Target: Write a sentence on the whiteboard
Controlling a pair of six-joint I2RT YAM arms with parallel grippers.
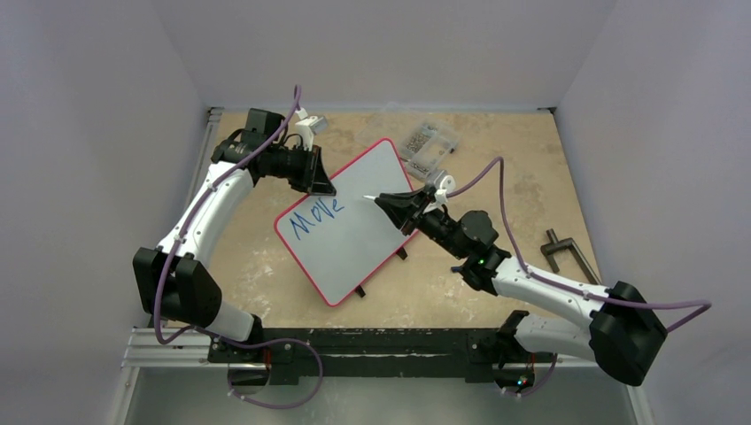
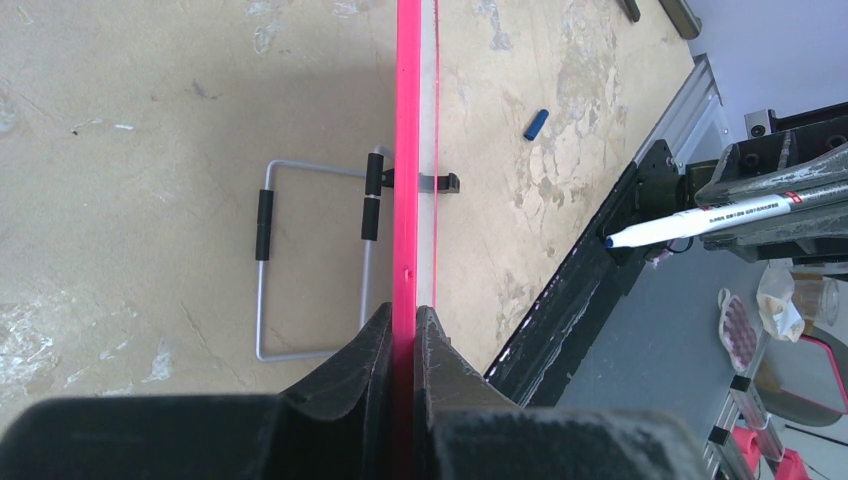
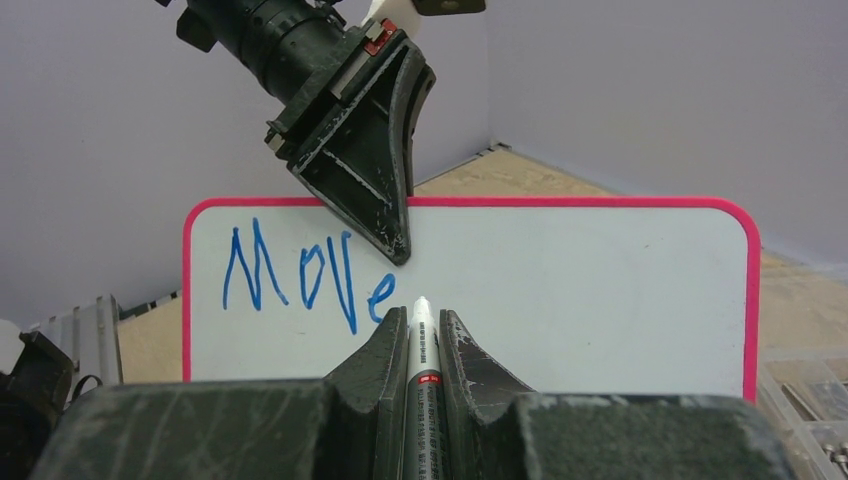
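Worktop (image 1: 496, 292) from above is scuffed beige board, boxed in by pale lilac walls (image 1: 89, 106). On it you see the whiteboard (image 1: 354, 243) standing askew, the sentence (image 1: 316, 215) reading just "Move" in blue. A clear box of screws (image 1: 429, 146) lies just beyond the whiteboard.

Your left wrist view has the left tool (image 2: 405, 312) pinched narrow on the whiteboard's red rim, with a blue cap (image 2: 537, 124) off to one side of it.

Your right wrist view has the right tool (image 3: 422, 315) clamped on a marker (image 3: 423, 390), tip close to the whiteboard.
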